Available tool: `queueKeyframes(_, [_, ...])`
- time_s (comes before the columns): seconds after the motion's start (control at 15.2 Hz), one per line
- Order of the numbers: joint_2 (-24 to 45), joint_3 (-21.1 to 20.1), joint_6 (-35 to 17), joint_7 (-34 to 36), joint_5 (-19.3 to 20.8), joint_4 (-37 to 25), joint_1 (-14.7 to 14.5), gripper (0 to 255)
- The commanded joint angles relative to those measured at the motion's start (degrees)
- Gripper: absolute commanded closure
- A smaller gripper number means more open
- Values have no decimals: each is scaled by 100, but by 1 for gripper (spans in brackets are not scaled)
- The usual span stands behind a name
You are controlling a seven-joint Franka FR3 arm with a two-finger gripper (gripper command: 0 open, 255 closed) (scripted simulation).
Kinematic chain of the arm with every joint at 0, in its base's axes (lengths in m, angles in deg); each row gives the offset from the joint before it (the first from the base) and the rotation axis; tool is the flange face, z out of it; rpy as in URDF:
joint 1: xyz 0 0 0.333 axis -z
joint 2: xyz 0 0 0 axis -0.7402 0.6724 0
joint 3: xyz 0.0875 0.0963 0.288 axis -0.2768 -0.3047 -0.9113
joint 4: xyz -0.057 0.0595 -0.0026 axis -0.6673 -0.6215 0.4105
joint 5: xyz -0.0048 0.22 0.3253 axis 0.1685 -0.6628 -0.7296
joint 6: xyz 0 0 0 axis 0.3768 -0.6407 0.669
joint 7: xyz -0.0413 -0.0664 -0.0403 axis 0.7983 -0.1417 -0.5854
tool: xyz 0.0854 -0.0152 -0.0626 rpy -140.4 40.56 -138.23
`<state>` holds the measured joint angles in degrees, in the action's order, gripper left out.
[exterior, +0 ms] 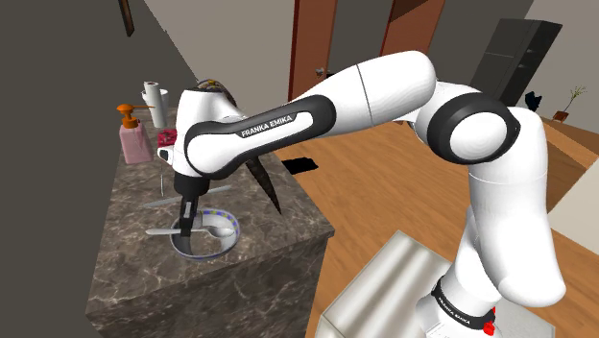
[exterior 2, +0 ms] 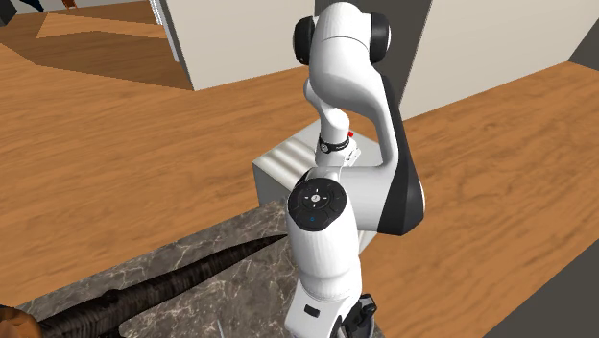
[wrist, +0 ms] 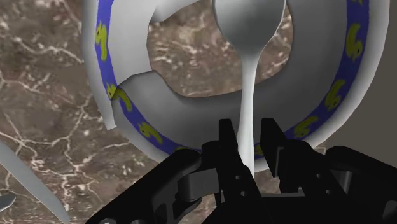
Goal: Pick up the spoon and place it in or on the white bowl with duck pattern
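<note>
— Where is the thing you're after?
— Your pale grey spoon (wrist: 249, 38) lies across the white bowl with a blue band of yellow ducks (wrist: 343, 76). Its head is above the hollow, and the bowl sits on the dark marbled counter (wrist: 44, 127).
— And your hand?
— Your black gripper (wrist: 248, 127) is narrow, partly open around the spoon's handle over the bowl's rim.

bright, even light with only soft shading.

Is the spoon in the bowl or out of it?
In: the spoon lies with its head over the middle of the bowl, handle crossing the duck-patterned rim.
</note>
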<state>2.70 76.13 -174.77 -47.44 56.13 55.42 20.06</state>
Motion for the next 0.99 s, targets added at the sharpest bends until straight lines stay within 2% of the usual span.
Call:
queueKeyframes(0.0, [1,1,-1,-1,1,5,1,255])
queueKeyframes(0.13, [1,1,-1,-1,1,5,1,255])
queueKeyframes(0.2, [-1,1,-2,0,1,7,1,0])
queueKeyframes(0.53, [1,1,-1,-1,1,5,1,0])
queueKeyframes(0.79, [-351,11,547,-11,-24,-181,96,0])
queueKeyframes(0.92, [-352,12,547,-11,-24,-180,95,0])
